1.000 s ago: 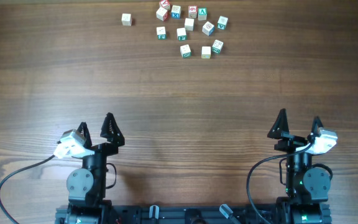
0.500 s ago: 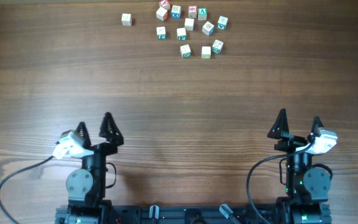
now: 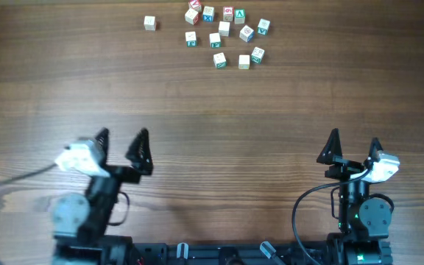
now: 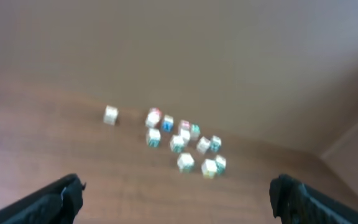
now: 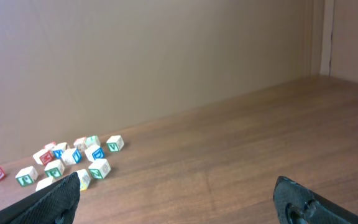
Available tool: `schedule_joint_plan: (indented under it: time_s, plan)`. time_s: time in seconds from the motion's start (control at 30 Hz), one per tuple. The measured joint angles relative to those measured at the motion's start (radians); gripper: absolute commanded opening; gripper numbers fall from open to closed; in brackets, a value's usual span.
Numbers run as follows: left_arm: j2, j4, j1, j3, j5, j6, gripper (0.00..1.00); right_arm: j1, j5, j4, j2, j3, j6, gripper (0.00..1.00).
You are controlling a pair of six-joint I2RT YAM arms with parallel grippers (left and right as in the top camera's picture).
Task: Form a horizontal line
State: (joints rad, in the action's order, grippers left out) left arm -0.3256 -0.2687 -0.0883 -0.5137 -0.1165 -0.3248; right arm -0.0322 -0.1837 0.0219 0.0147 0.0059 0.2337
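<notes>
Several tiny pale wooden letter cubes [image 3: 227, 33] with teal, red and blue marks lie scattered loosely at the far middle of the table; one cube [image 3: 149, 23] sits apart to the left. No touching row of three shows. The cubes also show blurred in the left wrist view [image 4: 178, 142] and at the left of the right wrist view [image 5: 73, 158]. My left gripper [image 3: 121, 143] is open and empty at the near left. My right gripper [image 3: 353, 145] is open and empty at the near right. Both are far from the cubes.
The wooden table [image 3: 219, 110] spreads between the grippers and the cubes. A plain wall [image 5: 135, 56] rises behind the table's far edge. The arm bases and cables sit at the near edge.
My left arm has lifted and swung forward and slightly right, blurred with motion, its gripper still open. The right arm and the cubes have not moved.
</notes>
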Motion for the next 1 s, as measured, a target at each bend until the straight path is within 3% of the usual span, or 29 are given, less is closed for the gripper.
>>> schedule_joint_plan:
  time_s: [0.3,0.47,0.63,0.83,1.0]
  plan:
    - [-0.605,-0.384,-0.005,-0.736,0.019,0.082,1.0,0.0,0.0,0.0,0.0,0.0,0.0,1.0]
    - [-0.943,-0.531,-0.095,-1.062,0.038,0.086,1.0,0.0,0.0,0.0,0.0,0.0,0.0,1.0]
    - [-1.245,-0.453,-0.21,-1.227,0.119,0.089,1.0,0.0,0.0,-0.001,0.001,0.0,0.0,1.0]
    - [-1.538,-0.188,-0.28,-1.243,0.166,0.089,1.0,0.0,0.0,0.0,0.001,0.0,0.0,1.0]
    - [-1.722,-0.133,-0.305,-1.243,0.175,0.089,1.0,0.0,0.0,0.0,0.001,0.0,0.0,1.0]
